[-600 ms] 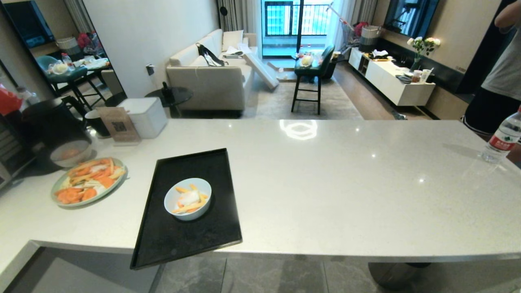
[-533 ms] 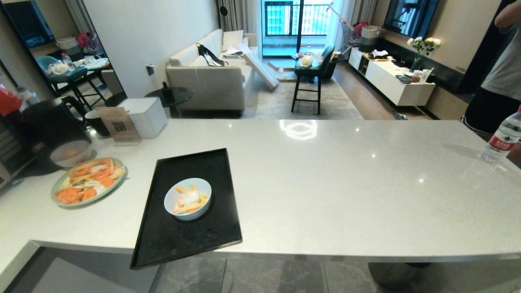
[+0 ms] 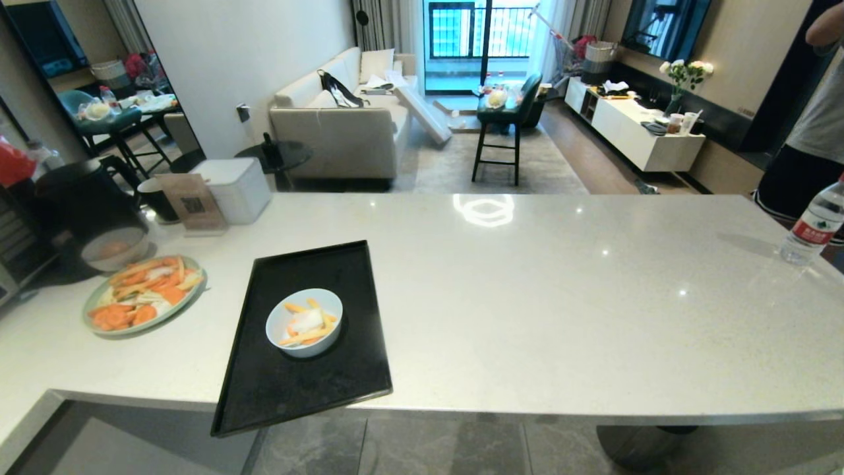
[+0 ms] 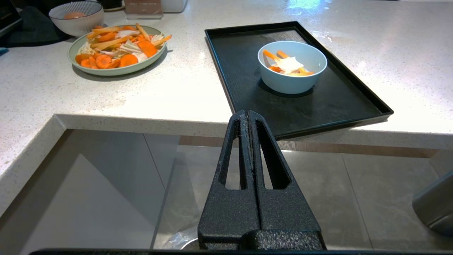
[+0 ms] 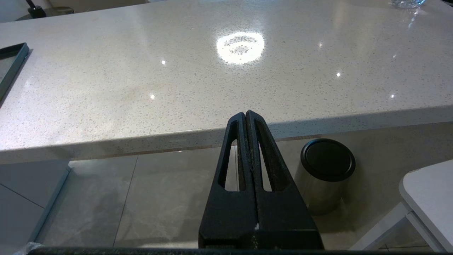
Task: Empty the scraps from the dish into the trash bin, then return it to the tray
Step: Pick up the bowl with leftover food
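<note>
Neither arm shows in the head view, which takes in the whole pale speckled stone counter [image 3: 527, 297]: the flat black rectangular tray [image 3: 290, 396] lies with its near corner jutting past the counter's front edge, and the small round pale blue dish [image 3: 304, 322] sits on it, holding the scraps [image 3: 305, 323], thin yellow and orange strips around a white lump. To the tray's left lies a wide pale-green plate [image 3: 142, 297] heaped with orange slices, with a greyish bowl [image 3: 113, 249] behind it; a clear water bottle [image 3: 813, 224] stands at the far right, beside a person [image 3: 814, 125] at the frame's edge. From the left wrist view, the left gripper [image 4: 247, 115] is held level above and in front of the counter edge, its black textured fingers pressed together on nothing, pointing toward the tray and dish; a scrap of crinkled clear plastic peeks out beneath it. Only the right wrist view shows the right gripper [image 5: 245, 115], likewise closed and empty, raised before bare counter, with a dark steel cylinder [image 5: 325, 173] with a black top on the grey tiled floor.
</note>
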Robot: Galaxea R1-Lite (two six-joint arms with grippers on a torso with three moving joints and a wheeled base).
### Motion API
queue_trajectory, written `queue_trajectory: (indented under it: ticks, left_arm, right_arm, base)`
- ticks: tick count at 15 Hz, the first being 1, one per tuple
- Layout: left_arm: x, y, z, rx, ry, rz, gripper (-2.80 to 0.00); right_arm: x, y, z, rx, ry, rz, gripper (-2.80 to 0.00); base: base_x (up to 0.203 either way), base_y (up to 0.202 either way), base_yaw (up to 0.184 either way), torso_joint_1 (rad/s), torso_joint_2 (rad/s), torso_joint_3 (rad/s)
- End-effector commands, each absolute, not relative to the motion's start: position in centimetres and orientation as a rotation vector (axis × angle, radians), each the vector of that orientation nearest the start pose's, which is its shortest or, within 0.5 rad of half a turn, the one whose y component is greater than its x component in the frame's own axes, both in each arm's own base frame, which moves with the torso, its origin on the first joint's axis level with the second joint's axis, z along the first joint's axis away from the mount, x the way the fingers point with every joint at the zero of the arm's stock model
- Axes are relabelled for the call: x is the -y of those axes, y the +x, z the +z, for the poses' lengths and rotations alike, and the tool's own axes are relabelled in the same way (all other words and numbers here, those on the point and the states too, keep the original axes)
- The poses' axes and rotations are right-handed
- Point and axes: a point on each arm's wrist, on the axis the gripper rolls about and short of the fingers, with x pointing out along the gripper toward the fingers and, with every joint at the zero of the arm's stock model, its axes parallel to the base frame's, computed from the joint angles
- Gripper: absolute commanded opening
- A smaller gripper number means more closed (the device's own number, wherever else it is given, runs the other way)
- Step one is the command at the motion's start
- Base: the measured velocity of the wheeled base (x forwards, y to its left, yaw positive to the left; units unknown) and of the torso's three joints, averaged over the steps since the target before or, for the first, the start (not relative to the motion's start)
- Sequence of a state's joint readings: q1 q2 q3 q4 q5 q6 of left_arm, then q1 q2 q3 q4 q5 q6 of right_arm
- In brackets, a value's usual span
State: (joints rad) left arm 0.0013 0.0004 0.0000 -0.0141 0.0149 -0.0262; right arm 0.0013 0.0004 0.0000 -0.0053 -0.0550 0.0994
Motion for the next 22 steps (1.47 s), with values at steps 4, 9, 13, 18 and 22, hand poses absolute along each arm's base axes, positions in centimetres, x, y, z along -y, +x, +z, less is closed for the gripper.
queue_trajectory:
  ticks: [4, 9, 13, 18, 22]
  left_arm:
    - [0.0, -2.3, 7.6, 0.009, -0.006, 0.001, -2.80]
    - [0.2, -3.3, 11.0, 0.027, 0.000, -0.103, -2.80]
    - [0.3, -2.4, 14.1, -0.023, 0.008, -0.134, -2.80]
    - [0.3, 0.9, 17.6, -0.162, 0.010, -0.137, -2.80]
    - [0.3, 5.5, 19.6, -0.319, 0.034, -0.145, -2.80]
  right_arm:
    - [0.1, -2.3, 7.6, 0.009, 0.100, -0.053, -2.80]
    - [0.1, -2.3, 7.6, 0.009, 0.100, -0.053, -2.80]
    - [0.1, -2.3, 7.6, 0.008, 0.100, -0.053, -2.80]
    - [0.1, -2.3, 7.6, 0.009, 0.100, -0.053, -2.80]
    - [0.1, -2.3, 7.6, 0.010, 0.100, -0.053, -2.80]
  base:
    - [0.000, 0.000, 0.000, 0.000, 0.00, 0.000]
    - [0.000, 0.000, 0.000, 0.000, 0.00, 0.000]
    - [0.000, 0.000, 0.000, 0.000, 0.00, 0.000]
    - [0.000, 0.000, 0.000, 0.000, 0.00, 0.000]
    - [0.000, 0.000, 0.000, 0.000, 0.00, 0.000]
